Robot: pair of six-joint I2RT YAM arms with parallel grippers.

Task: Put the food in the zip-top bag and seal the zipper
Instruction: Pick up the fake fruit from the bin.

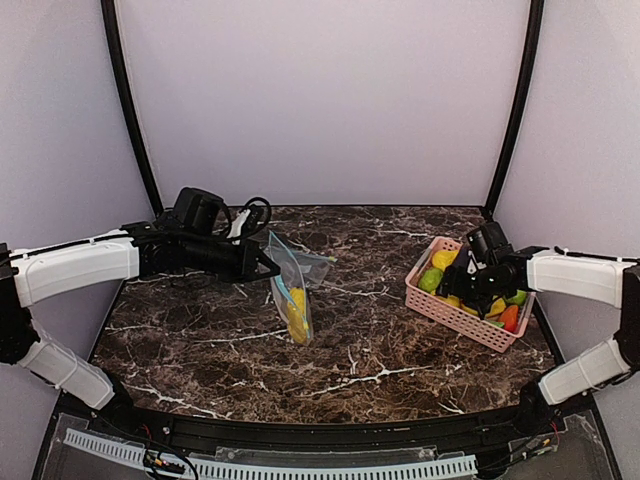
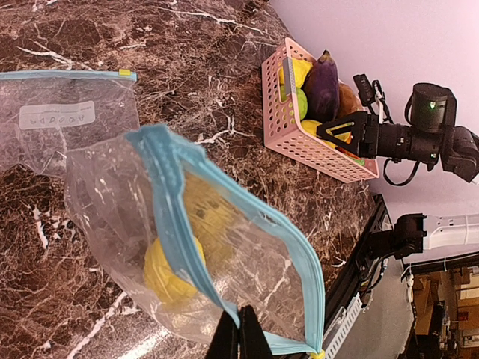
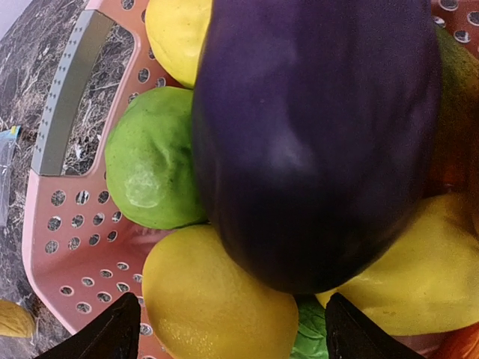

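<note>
Jaws of the right gripper (image 1: 458, 284) stand spread wide and grasp nothing. In the right wrist view a purple eggplant (image 3: 314, 134) fills the centre and upper right of the frame. It lies between and ahead of the two fingertips (image 3: 112, 336) at the lower edge; whether they touch it cannot be determined. A green fruit (image 3: 153, 157) sits left of the eggplant and a yellow fruit (image 3: 217, 299) below it. All three lie in the pink basket (image 1: 440, 300) at the right of the top view.

Jaws of the left gripper (image 2: 238, 338) are clenched on the blue zipper rim of the bag (image 2: 247, 247), which hangs left of centre in the top view with its mouth gaping. Yellow pieces (image 2: 168, 269) lie inside it. A second bag (image 2: 60, 127) lies flat on the table (image 1: 380, 350).
</note>
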